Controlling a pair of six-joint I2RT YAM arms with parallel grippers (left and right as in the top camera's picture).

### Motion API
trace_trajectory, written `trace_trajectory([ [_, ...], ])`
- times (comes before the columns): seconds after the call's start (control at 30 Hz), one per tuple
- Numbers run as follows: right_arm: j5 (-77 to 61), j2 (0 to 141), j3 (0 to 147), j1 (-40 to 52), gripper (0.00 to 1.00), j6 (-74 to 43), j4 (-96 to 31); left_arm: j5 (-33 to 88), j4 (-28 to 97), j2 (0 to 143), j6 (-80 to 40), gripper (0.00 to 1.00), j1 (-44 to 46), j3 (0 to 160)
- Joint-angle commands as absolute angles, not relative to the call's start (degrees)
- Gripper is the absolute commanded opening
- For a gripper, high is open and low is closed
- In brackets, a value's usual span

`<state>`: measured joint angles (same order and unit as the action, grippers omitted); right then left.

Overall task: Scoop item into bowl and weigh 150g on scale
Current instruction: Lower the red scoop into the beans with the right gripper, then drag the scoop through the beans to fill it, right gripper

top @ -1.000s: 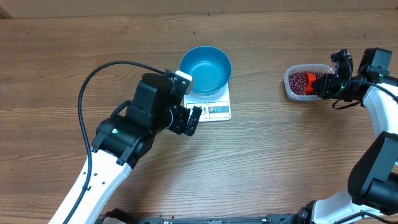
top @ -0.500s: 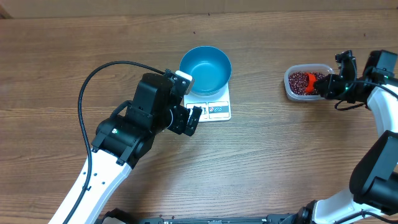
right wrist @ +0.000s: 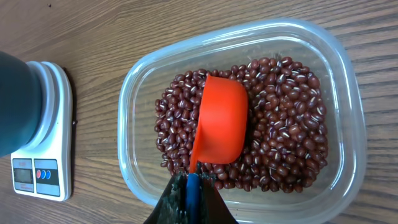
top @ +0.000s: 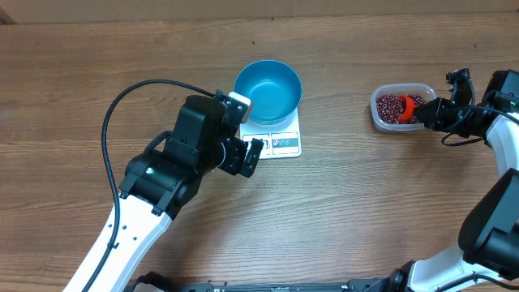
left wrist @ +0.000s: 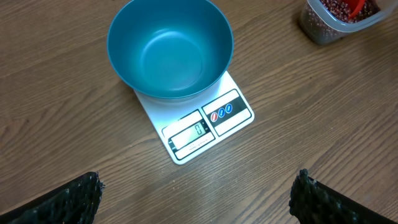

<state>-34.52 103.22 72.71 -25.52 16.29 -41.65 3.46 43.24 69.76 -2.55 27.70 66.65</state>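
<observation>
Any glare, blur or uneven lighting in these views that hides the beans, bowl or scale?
Overhead: even light, everything sharp, soft sheen inside the bowl. Left wrist: scale crisp, no glare on its display. Right wrist: beans and scoop sharp, mild glare on the tub rim, bowl dark at the left edge.

Bright, even, diffuse light; soft shadow under the bowl [left wrist: 168, 50] toward 5 o'clock; faint sheen on the tub [right wrist: 351, 124] rim; fingertips [left wrist: 74, 199] blurred at 7 o'clock.
</observation>
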Motion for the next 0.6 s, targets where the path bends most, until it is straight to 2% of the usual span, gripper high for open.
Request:
trace_trajectory([
  [0.0, -36.16, 104.38, 72.31, -25.63, 0.04, 16.08, -41.65, 3.92, 43.03, 70.02, -1.26, 0.99, 27.4, 66.04],
  [0.57, -40.32, 105.91, 72.31, -27.44, 0.04, 14.85, -41.21, 3.92, 43.05, 70.02, -1.26, 1.0, 27.4, 66.04],
])
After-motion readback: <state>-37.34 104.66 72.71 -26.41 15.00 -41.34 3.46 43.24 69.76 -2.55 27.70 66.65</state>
